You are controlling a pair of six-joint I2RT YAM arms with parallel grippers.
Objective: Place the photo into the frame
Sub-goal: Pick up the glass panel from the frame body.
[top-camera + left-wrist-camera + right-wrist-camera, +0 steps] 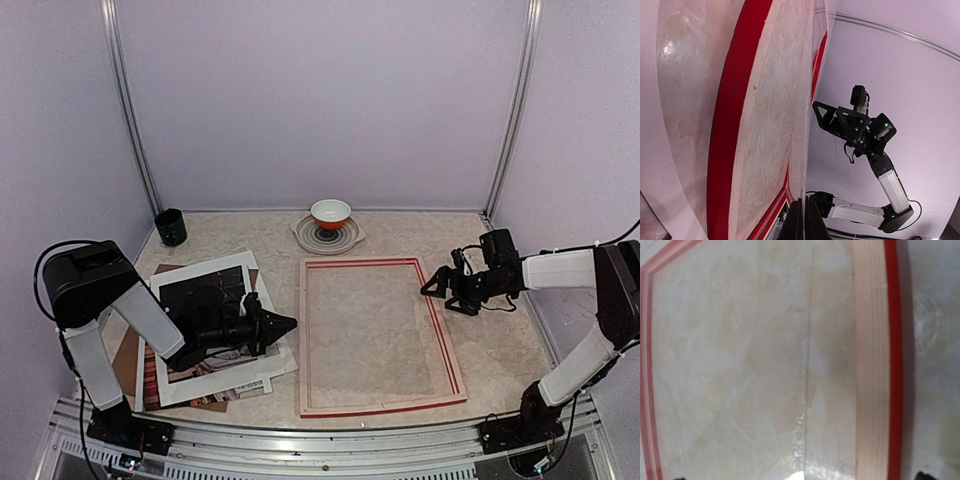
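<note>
Lying flat, the frame point(381, 407) sits between the left end effector point(288, 323), pinched together near what seems the photo point(150, 380), and the right end effector point(434, 288), spread apart.

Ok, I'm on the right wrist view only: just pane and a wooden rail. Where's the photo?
Observer: The photo lies left of the frame, mostly under a white mat.
Operator: Is the left gripper holding it?
Observer: No. The left gripper is shut over the stack's right edge, with the edge of a clear sheet in it.
Operator: And mine?
Observer: The right gripper is open above the frame's right rail, near the far corner.
</note>
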